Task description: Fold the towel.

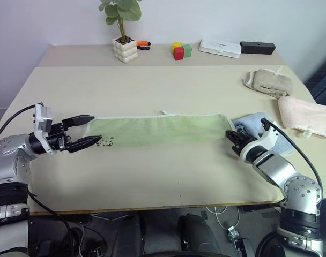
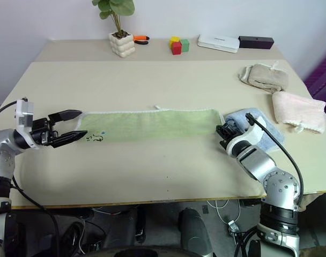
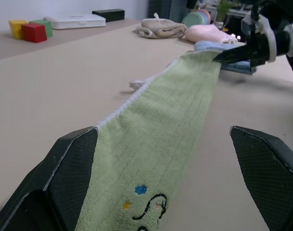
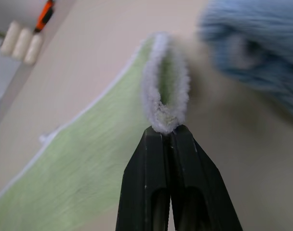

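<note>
Lying flat across the table (image 1: 152, 176) is the towel (image 1: 157, 130), a long light green strip with a white edge, stretched out between the two pincers. The right gripper (image 4: 166, 131) has its two black fingers pressed tight together, pinching the fluffy white edge at its end of the towel. The left gripper (image 1: 88, 131) is spread wide, one finger on each side of the other end, close by the small dark mark (image 1: 105, 142). Just beside the right gripper sits a blue towel (image 1: 247, 124). Farther off from it lie a beige towel (image 1: 269, 82) and a pink towel (image 1: 305, 116).
</note>
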Robot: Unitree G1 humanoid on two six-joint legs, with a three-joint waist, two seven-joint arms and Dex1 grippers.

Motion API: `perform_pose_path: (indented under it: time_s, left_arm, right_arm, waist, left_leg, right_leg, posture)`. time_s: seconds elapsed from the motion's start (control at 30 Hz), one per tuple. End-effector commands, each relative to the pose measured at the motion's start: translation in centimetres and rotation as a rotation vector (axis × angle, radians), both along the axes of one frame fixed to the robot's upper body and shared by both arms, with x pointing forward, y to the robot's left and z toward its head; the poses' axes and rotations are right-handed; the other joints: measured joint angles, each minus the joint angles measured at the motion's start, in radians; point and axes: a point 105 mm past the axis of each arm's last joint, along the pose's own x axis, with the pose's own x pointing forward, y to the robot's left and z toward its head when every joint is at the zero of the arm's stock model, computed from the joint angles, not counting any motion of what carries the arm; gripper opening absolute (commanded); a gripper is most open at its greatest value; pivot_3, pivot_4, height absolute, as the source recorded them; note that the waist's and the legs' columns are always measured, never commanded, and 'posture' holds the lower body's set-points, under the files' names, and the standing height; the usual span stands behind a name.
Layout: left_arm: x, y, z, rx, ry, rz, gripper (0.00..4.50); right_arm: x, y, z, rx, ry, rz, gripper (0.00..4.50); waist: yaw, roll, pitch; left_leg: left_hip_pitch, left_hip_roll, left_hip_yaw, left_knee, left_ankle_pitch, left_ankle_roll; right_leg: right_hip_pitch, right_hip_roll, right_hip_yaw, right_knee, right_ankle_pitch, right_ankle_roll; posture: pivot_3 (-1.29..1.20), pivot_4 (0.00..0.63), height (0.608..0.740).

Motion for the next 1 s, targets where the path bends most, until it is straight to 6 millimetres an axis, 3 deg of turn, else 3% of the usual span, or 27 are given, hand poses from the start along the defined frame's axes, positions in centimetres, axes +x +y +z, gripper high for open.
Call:
perform_pose_path:
  time_s: [0.03, 0.23, 0.43, 0.57, 0.8, 1.0]
  left_arm:
    - [0.2, 0.1, 1.2, 0.005, -0.055, -0.001, 4.50]
    - [0.1, 0.1, 1.5, 0.005, -0.062, -0.003, 4.50]
    - [-0.4, 0.1, 1.4, 0.010, -0.056, -0.011, 4.50]
    - [-0.7, 0.2, 1.3, 0.011, -0.057, -0.001, 4.50]
    - [-1.7, 0.0, 0.7, 0.011, -0.048, 0.016, 4.50]
    - [-2.1, 0.1, 0.7, 0.013, -0.042, 0.033, 4.50]
  right_arm:
    - [-0.2, 3.1, 3.1, -0.098, -0.148, 0.164, 0.07]
    - [0.0, 6.5, 4.3, -0.308, -0.267, 0.353, 0.07]
    - [0.0, 10.7, 4.8, -0.320, -0.327, 0.517, 0.07]
    - [-0.2, 14.8, 4.4, -0.292, -0.341, 0.660, 0.07]
    - [-0.4, 17.4, 2.8, -0.305, -0.323, 0.746, 0.07]
    - [0.1, 18.4, 2.3, -0.322, -0.328, 0.770, 0.07]
  waist:
    - [0.002, 0.000, 0.000]
    - [0.007, -0.001, 0.000]
    - [0.004, -0.001, 0.000]
    - [0.002, -0.001, 0.000]
    - [0.006, -0.001, -0.001]
    - [0.003, -0.001, 0.000]
  left_leg:
    - [0.000, 0.000, 0.000, 0.000, 0.000, 0.000]
    - [-0.001, 0.000, 0.000, 0.001, 0.000, 0.000]
    - [-0.001, 0.000, 0.000, 0.000, 0.000, 0.000]
    - [-0.001, 0.000, 0.000, 0.000, 0.000, 0.000]
    - [-0.002, 0.000, 0.001, 0.001, 0.000, 0.001]
    - [-0.002, 0.000, 0.001, 0.001, 0.000, 0.001]
  right_leg:
    - [0.000, 0.000, 0.000, 0.000, 0.000, 0.000]
    - [0.000, 0.000, 0.000, -0.001, 0.000, 0.000]
    - [-0.001, 0.000, 0.000, 0.000, 0.000, 0.000]
    - [-0.001, 0.000, 0.000, 0.000, 0.000, 0.000]
    - [-0.001, 0.000, 0.000, 0.000, 0.000, 0.000]
    - [-0.001, 0.000, 0.000, 0.000, 0.000, 0.000]
  posture:
    - [0.00, 0.150, 0.735]
    - [0.00, 0.150, 0.735]
    - [0.00, 0.150, 0.735]
    - [0.00, 0.150, 0.735]
    - [0.00, 0.150, 0.735]
    - [0.00, 0.150, 0.735]
